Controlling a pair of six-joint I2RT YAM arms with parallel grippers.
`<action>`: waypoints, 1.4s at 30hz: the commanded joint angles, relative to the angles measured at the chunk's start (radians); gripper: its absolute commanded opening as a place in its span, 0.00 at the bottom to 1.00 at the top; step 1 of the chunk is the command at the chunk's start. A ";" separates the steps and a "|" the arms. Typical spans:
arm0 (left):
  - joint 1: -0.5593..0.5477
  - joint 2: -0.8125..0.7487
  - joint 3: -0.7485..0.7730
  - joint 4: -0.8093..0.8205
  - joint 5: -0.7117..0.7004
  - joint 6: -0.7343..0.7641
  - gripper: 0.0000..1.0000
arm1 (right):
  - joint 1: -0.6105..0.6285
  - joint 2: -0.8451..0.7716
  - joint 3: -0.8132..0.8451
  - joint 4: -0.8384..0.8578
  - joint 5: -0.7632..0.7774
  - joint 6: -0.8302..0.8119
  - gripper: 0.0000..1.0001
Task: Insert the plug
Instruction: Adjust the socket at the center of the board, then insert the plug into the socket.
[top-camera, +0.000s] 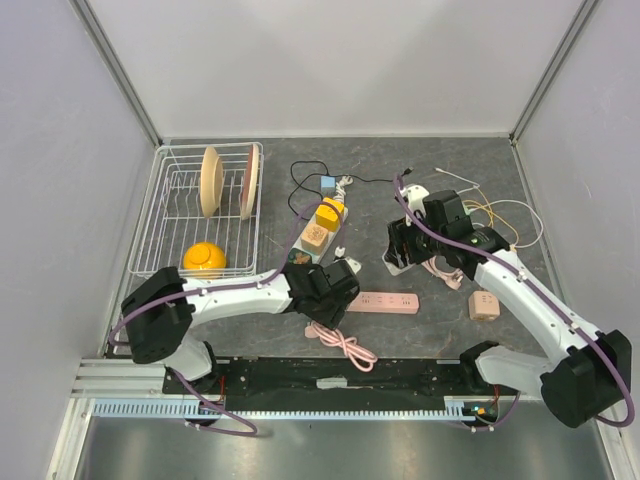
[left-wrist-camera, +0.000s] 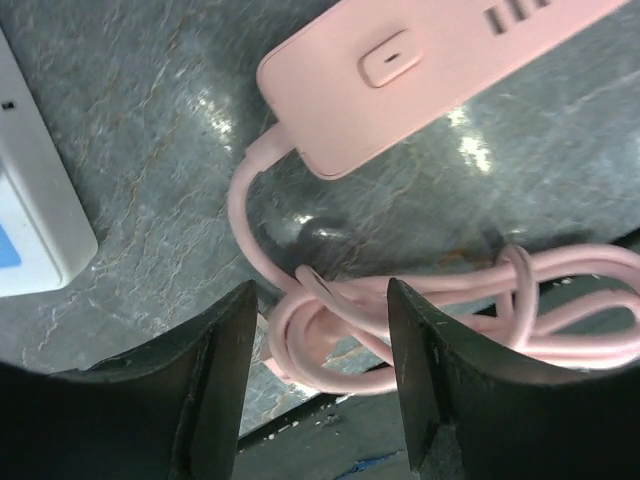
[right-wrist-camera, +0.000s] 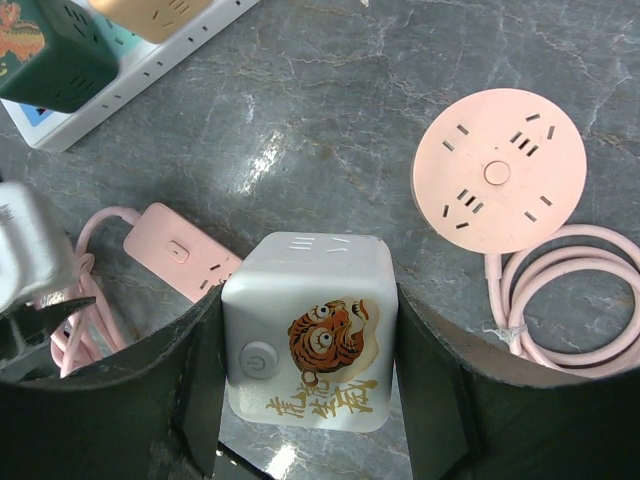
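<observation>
A white cube plug (right-wrist-camera: 308, 340) with a tiger print and a power button sits between the fingers of my right gripper (right-wrist-camera: 308, 295), which is shut on its two sides above the table; its pins are hidden. In the top view that gripper (top-camera: 400, 252) hangs right of centre. The pink power strip (top-camera: 385, 302) lies flat below it, its switch end (left-wrist-camera: 390, 60) in the left wrist view. My left gripper (left-wrist-camera: 320, 290) stands open low over the strip's coiled pink cable (left-wrist-camera: 330, 340), one loop lying between the fingers without touching them.
A white power strip (top-camera: 322, 225) carrying yellow and peach cubes lies at centre back. A round pink socket (right-wrist-camera: 498, 170) with its coiled cord sits on the right, a peach cube (top-camera: 484, 305) beyond. A dish rack (top-camera: 170, 190) with plates and a yellow bowl (top-camera: 204, 259) stands at the left.
</observation>
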 joint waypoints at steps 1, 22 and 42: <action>-0.007 0.060 0.038 -0.108 -0.064 -0.121 0.61 | 0.020 0.020 0.020 0.047 -0.023 -0.019 0.00; 0.150 0.077 -0.046 0.269 -0.233 0.475 0.37 | 0.157 0.116 0.070 0.045 -0.095 -0.170 0.00; 0.158 -0.570 -0.291 0.405 -0.198 0.229 0.79 | 0.240 0.368 0.256 -0.142 -0.301 -0.458 0.00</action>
